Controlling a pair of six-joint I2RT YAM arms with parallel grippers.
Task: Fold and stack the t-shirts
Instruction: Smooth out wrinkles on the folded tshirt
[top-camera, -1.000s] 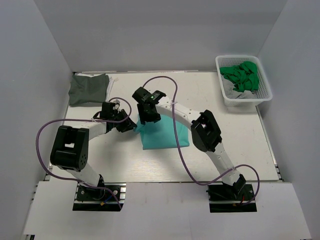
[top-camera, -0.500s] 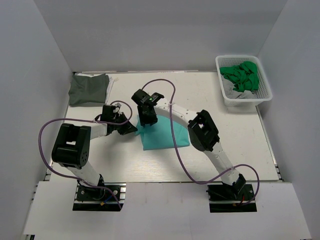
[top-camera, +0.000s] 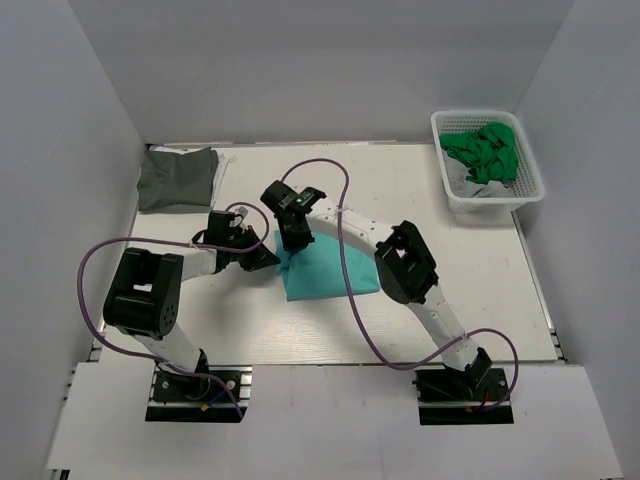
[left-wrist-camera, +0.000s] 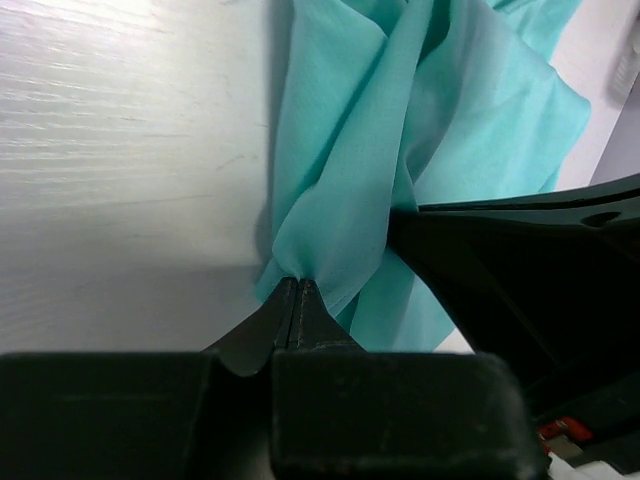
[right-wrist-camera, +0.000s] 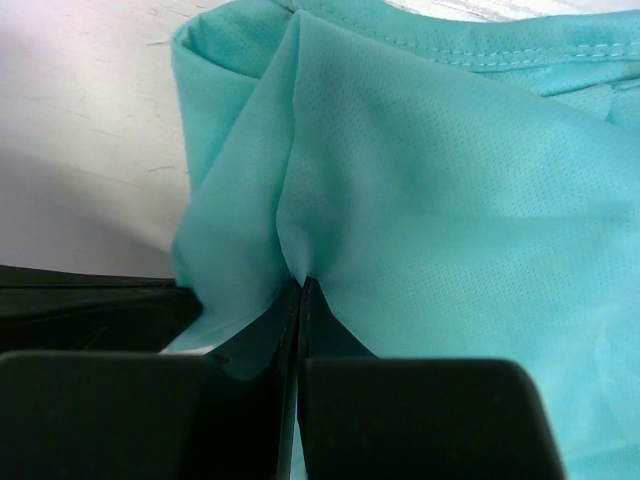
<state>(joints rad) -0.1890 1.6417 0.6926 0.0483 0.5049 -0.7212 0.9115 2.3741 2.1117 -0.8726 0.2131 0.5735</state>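
Note:
A folded teal t-shirt (top-camera: 325, 270) lies in the middle of the table. My left gripper (top-camera: 268, 258) is shut on a pinch of its left edge; in the left wrist view the teal cloth (left-wrist-camera: 350, 200) bunches up from the closed fingertips (left-wrist-camera: 298, 283). My right gripper (top-camera: 292, 243) is shut on the shirt's upper left corner, and the right wrist view shows the teal cloth (right-wrist-camera: 430, 180) puckering at its closed tips (right-wrist-camera: 302, 282). A folded dark grey-olive t-shirt (top-camera: 177, 177) lies at the table's back left.
A white basket (top-camera: 530, 185) at the back right holds crumpled green cloth (top-camera: 484, 153). Purple cables loop over both arms. Grey walls close in the table on three sides.
Both grippers have shut on the teal shirt's left side. The right gripper moved slightly left and down onto the corner, and the left gripper edged right to the shirt's edge.

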